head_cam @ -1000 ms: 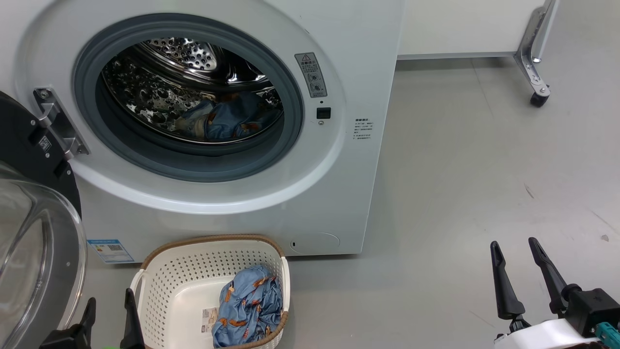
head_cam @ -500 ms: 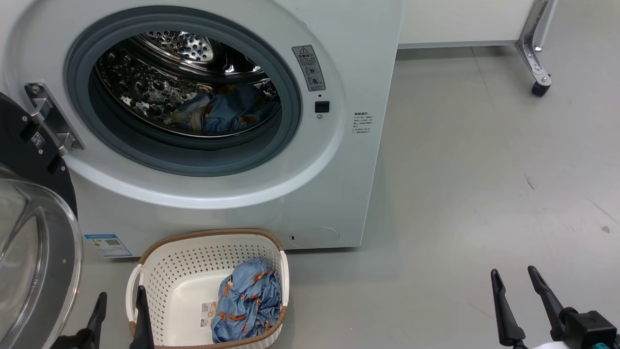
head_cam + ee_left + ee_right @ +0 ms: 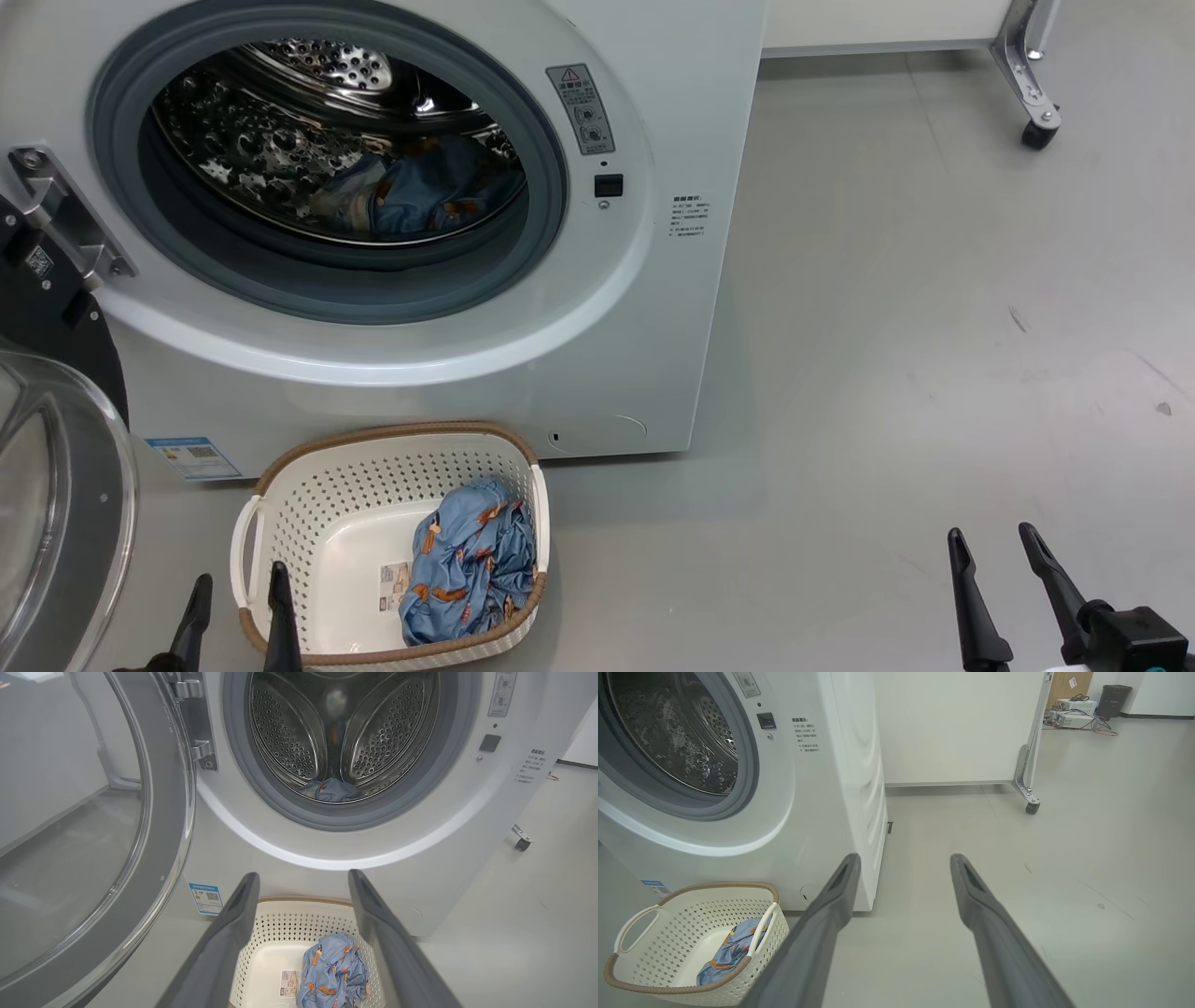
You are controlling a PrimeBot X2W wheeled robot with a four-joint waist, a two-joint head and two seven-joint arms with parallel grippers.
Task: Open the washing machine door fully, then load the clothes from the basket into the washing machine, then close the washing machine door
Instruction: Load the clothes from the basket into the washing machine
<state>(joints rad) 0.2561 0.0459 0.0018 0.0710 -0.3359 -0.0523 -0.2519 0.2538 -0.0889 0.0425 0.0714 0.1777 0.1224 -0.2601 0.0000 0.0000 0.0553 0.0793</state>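
The washing machine (image 3: 616, 355) is seen standing on a grey floor (image 3: 887, 327), and its door (image 3: 56, 485) is swung wide open on the hinge at the robot's left, the clear glass bowl bulging toward the camera. The steel drum (image 3: 261, 140) is laid bare inside the grey gasket ring (image 3: 523, 252), and a crumpled blue piece (image 3: 420, 191) with orange-brown print is found low in it. The basket (image 3: 308, 523) is set on the floor just in front of the machine, below the opening and beside a blue label (image 3: 191, 457) stuck low on the white front. A bundle of clothes (image 3: 467, 560), blue with small orange-brown figures, is heaped against the basket's right wall, and a paper label on the bare bottom is left uncovered beside it. The left pincer (image 3: 240, 574) is held wide and empty at the basket's near left corner; in the left wrist view the basket and the bundle are framed between its two spread fingers. Whether the rim is touched cannot be told. The right pincer (image 3: 990, 532) is likewise held wide, with nothing gripped, over bare floor well apart from the basket and the machine. A castor (image 3: 1036, 135) on a metal leg is seen beyond the machine's right side.
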